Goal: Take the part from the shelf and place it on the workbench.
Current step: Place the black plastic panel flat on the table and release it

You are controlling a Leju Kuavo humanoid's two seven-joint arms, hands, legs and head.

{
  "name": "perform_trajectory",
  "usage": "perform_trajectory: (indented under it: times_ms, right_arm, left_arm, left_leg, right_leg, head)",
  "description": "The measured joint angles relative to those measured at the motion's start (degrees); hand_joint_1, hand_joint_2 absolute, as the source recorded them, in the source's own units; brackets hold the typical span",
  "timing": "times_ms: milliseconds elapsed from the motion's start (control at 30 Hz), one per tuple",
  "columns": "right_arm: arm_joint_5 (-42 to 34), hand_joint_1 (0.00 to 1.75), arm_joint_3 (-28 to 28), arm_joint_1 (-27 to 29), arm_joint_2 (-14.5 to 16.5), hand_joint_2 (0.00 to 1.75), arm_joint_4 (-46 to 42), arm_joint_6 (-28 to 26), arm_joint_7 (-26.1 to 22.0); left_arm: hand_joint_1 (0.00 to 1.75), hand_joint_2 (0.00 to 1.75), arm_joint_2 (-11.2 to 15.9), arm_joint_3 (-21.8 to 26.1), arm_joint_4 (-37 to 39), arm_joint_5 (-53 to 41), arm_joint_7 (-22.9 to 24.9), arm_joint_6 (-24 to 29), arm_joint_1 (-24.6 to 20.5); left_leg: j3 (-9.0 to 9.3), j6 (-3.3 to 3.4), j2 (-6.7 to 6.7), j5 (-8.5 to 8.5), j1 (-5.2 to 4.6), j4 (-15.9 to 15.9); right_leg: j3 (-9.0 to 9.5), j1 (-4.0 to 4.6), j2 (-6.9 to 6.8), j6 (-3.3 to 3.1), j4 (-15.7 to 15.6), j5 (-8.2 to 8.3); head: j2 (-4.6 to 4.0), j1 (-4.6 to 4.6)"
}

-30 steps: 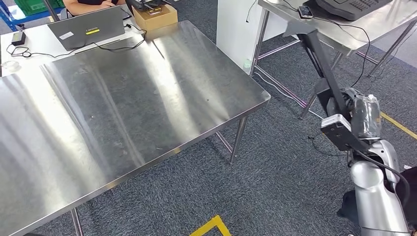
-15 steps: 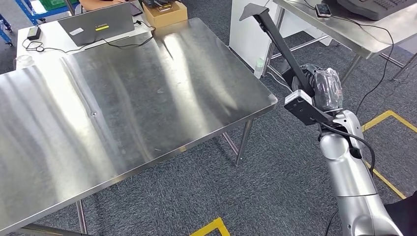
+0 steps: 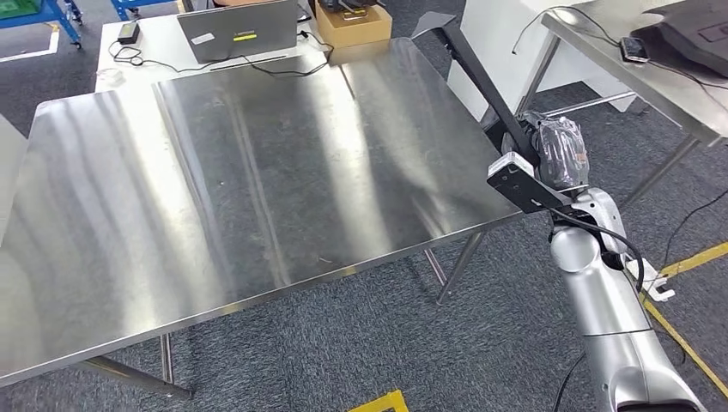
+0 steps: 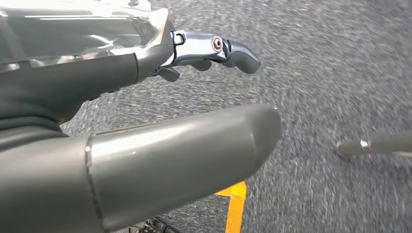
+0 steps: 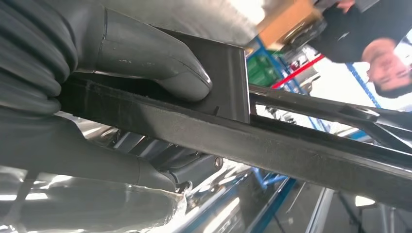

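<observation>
Right hand [image 3: 558, 159] grips the long black part [image 3: 481, 81] by its near end; far tip overhangs the bench [image 3: 257, 172], could swing and clip its edge. Left hand [image 4: 145, 97] holds nothing, fingers apart.

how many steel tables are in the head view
2: the large workbench at the centre, and a second steel table at the far right, beyond the right hand holding the black part. More may lie out of frame.

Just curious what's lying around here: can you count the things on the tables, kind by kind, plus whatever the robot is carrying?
Laptop: 1
Cardboard box: 1
Power adapter: 1
Phone: 1
Large black item beside the phone: 1
Black part, gripped by the right hand: 1
Total: 6
</observation>
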Motion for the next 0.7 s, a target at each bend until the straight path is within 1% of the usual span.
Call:
perform_trajectory:
  times_ms: [33,67,100,133,167,200,233,267,300,333,367,400,433,567,700]
  right_arm:
    - [0.2,1.75,0.1,-0.2,0.0,1.75,0.2,0.0,0.1]
    - [0.5,1.75,0.3,-0.5,0.0,1.75,0.4,0.0,0.2]
    - [1.0,1.75,0.5,-0.9,0.0,1.75,0.8,0.0,0.5]
    - [1.6,1.75,0.7,-1.4,0.1,1.75,1.3,-0.1,0.8]
    - [2.2,1.75,1.0,-1.9,0.1,1.75,1.9,-0.1,1.2]
    - [3.0,1.75,1.3,-2.5,0.3,1.75,2.8,-0.1,1.6]
    - [3.9,1.75,1.7,-3.2,0.4,1.75,3.8,-0.1,2.0]
    - [5.0,1.75,2.1,-4.1,0.5,1.75,4.9,0.1,2.4]
    - [6.3,1.75,2.7,-5.3,0.6,1.75,6.4,0.5,2.8]
    - [7.9,1.75,3.3,-6.8,0.6,1.75,8.2,0.9,3.2]
    - [9.9,1.75,4.1,-8.3,0.7,1.75,10.4,1.4,3.4]
    - [12.1,1.75,5.0,-10.1,0.8,1.75,12.9,2.0,3.4]
    - [14.5,1.75,6.1,-11.9,0.9,1.75,15.7,2.7,3.2]
    - [23.3,1.75,11.6,-19.4,1.9,1.75,28.3,5.0,2.6]
    - [31.8,1.75,18.3,-26.5,5.1,1.75,41.0,5.9,3.6]
  left_arm:
    - [0.00,0.00,0.0,0.0,0.0,0.0,0.0,0.0,0.0]
    - [0.00,0.00,0.0,0.0,0.0,0.0,0.0,0.0,0.0]
    - [0.00,0.00,0.0,0.0,0.0,0.0,0.0,0.0,0.0]
    - [0.00,0.00,0.0,0.0,0.0,0.0,-0.1,-0.1,0.0]
    - [0.00,0.00,0.0,0.1,0.0,-0.1,-0.1,-0.1,0.0]
    - [0.00,0.00,0.0,0.1,0.0,-0.1,-0.1,-0.2,0.0]
    - [0.00,0.00,0.1,0.2,0.0,-0.2,-0.2,-0.2,0.1]
    - [0.00,0.00,0.1,0.2,0.0,-0.2,-0.2,-0.2,0.1]
    - [0.00,0.00,0.2,0.3,0.0,-0.4,-0.3,-0.3,0.1]
    - [0.00,0.00,0.4,0.3,0.0,-0.5,-0.3,-0.3,0.0]
    - [0.00,0.00,0.5,0.3,0.0,-0.7,-0.4,-0.4,-0.1]
    - [0.00,0.00,0.6,0.3,-0.1,-0.9,-0.4,-0.5,-0.2]
    - [0.00,0.00,0.7,0.4,-0.1,-1.1,-0.5,-0.6,-0.3]
    - [0.00,0.00,0.8,0.8,-0.1,-2.0,-0.5,-1.1,-0.6]
    - [0.00,0.00,1.2,1.3,-0.1,-3.2,-0.5,-1.5,-0.8]
  left_leg:
    - [0.03,-0.13,-0.68,-0.11,0.01,0.1]
    - [-0.05,-0.33,-1.32,-0.29,-0.06,0.4]
    - [-0.22,-0.58,-1.94,-0.52,-0.14,0.7]
    - [-0.43,-0.80,-2.45,-0.70,-0.22,0.9]
    - [-0.64,-1.03,-2.85,-0.81,-0.24,1.0]
    - [-0.76,-1.27,-3.17,-0.87,-0.16,1.1]
    - [-0.81,-1.52,-3.25,-0.99,-0.04,1.1]
    - [-0.83,-1.84,-2.73,-1.06,-0.04,1.3]
    - [-0.72,-1.93,-2.12,-1.14,-0.10,1.3]
    - [-0.59,-1.63,-1.44,-1.17,-0.17,1.3]
    - [-0.44,-1.27,-0.82,-1.08,-0.26,1.1]
    - [-0.34,-0.84,-0.73,-1.03,-0.23,0.9]
    - [-0.35,-0.58,-0.64,-0.98,-0.19,0.8]
    - [-0.33,-0.78,-0.46,-0.87,-0.07,0.8]
    - [-0.29,-1.07,-0.44,-0.80,0.02,0.8]
  right_leg:
    - [1.47,-0.13,0.37,0.59,-3.7,1.83]
    - [3.27,-0.28,1.26,0.98,-7.8,3.48]
    - [4.79,-0.37,2.01,1.03,-11.2,4.71]
    - [5.75,-0.43,2.58,0.83,-13.3,5.33]
    - [6.13,-0.38,2.79,0.44,-14.0,5.36]
    - [6.20,-0.34,2.42,-0.03,-14.0,5.35]
    - [6.32,-0.51,2.06,-0.44,-14.1,5.37]
    - [6.47,-0.50,1.83,-0.78,-14.2,5.33]
    - [6.63,-0.55,1.66,-1.11,-14.2,5.27]
    - [6.76,-0.50,1.57,-1.28,-14.2,5.20]
    - [6.78,-0.24,1.58,-1.33,-14.1,5.08]
    - [6.80,-0.18,1.59,-1.38,-14.1,5.04]
    - [6.78,-0.08,1.59,-1.38,-14.1,5.05]
    - [6.76,0.09,1.62,-1.41,-14.1,5.07]
    - [6.77,0.18,1.61,-1.43,-14.0,5.08]
  head:
    - [0.00,0.01]
    - [0.00,0.03]
    - [0.00,0.03]
    - [0.00,-0.02]
    - [0.00,-0.05]
    - [0.00,-0.09]
    - [0.00,-0.08]
    - [0.00,-0.17]
    - [0.00,-0.36]
    - [0.00,-0.56]
    - [0.00,-0.79]
    - [0.00,-0.89]
    - [0.00,-0.90]
    - [0.00,-0.91]
    - [0.00,-0.90]
